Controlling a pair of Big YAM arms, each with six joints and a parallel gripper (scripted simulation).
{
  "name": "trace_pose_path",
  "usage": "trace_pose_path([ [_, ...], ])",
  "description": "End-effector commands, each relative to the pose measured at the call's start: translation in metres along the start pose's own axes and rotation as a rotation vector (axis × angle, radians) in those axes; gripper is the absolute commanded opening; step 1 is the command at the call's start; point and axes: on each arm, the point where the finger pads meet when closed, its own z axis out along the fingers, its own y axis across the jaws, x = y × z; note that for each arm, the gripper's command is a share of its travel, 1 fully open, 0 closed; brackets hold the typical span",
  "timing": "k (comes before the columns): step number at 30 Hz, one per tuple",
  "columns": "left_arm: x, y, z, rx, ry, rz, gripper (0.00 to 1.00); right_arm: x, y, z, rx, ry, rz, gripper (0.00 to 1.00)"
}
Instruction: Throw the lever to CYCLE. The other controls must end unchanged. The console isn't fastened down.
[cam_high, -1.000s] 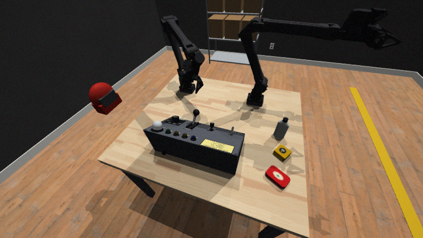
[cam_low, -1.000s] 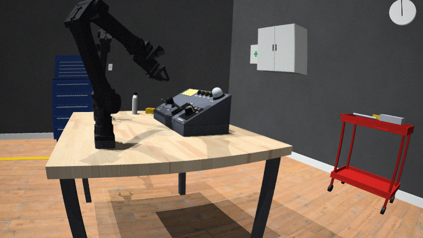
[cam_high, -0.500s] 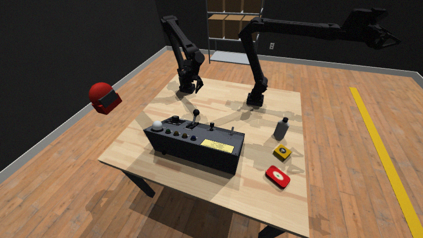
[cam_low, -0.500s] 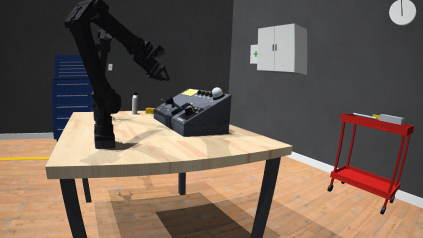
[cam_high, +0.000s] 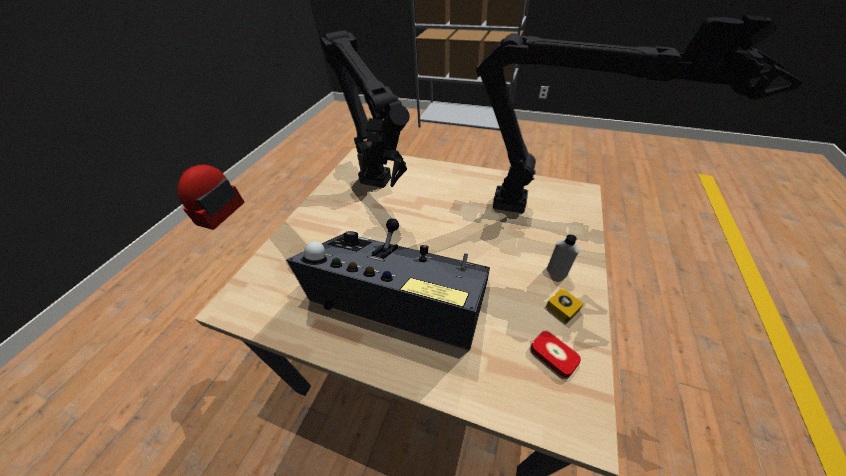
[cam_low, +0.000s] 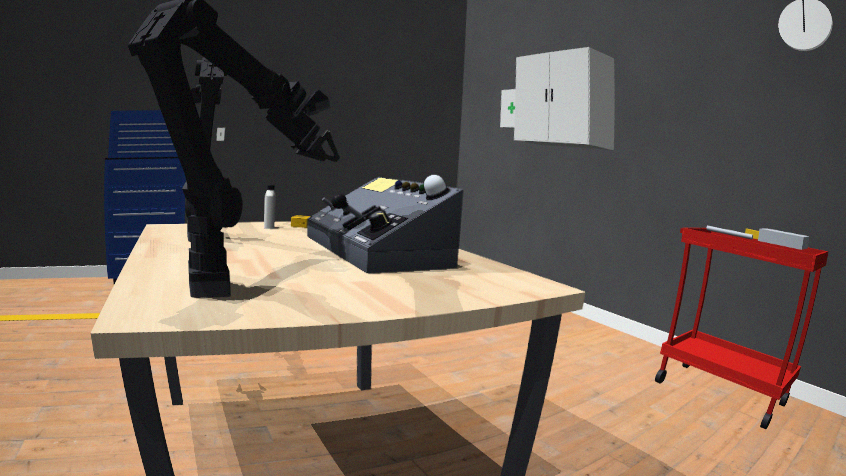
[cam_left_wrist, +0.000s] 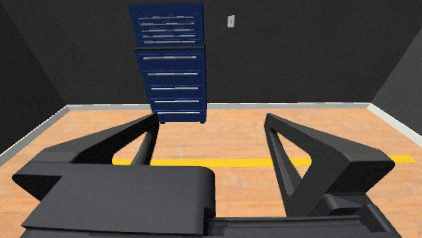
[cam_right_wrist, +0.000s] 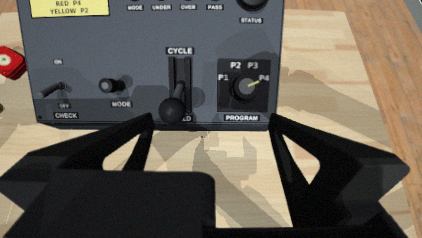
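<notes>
Pale wood table (cam_high: 532, 402) (cam_low: 236, 334) (cam_right_wrist: 325, 40) — console (cam_high: 384, 310) (cam_low: 414, 251) (cam_right_wrist: 140, 37) on top, lever (cam_high: 392, 224) (cam_low: 338, 201) (cam_right_wrist: 172, 110) (ball-topped) opposite CYCLE — left arm (cam_high: 591, 56) (cam_low: 208, 71) (cam_left_wrist: 125, 200), right arm (cam_high: 366, 76) (cam_low: 177, 100) (cam_right_wrist: 150, 200): jaws wide open

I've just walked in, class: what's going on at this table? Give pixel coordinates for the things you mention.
Nothing is being handled yet. The right gripper (cam_low: 332, 155) (cam_right_wrist: 211, 119) is open, facing the console (cam_high: 384, 301) (cam_low: 414, 236) (cam_right_wrist: 140, 35), whose lever (cam_high: 391, 226) (cam_right_wrist: 172, 110) sits at the end away from the CYCLE label. The left gripper (cam_high: 783, 85) (cam_left_wrist: 211, 119) is open too, pointing away from the console. So the lever still needs throwing, and the program dial (cam_right_wrist: 246, 86) points to P4.

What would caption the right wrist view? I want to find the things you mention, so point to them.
Open gripper (cam_right_wrist: 211, 117) before the console (cam_right_wrist: 145, 37), lever (cam_right_wrist: 172, 110) away from CYCLE, dial (cam_right_wrist: 246, 86) at P4.
</notes>
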Motion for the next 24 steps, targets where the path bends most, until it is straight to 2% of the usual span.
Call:
trace_pose_path([
  [1, -0.02, 0.006, -0.007, -0.009, -0.031, -0.009, 1.0, -0.041, 0.011, -0.012, -0.036, -0.063, 0.075, 1.0],
  [24, -0.02, 0.006, -0.007, -0.009, -0.031, -0.009, 1.0, -0.022, 0.007, -0.008, -0.019, -0.033, 0.03, 1.0],
])
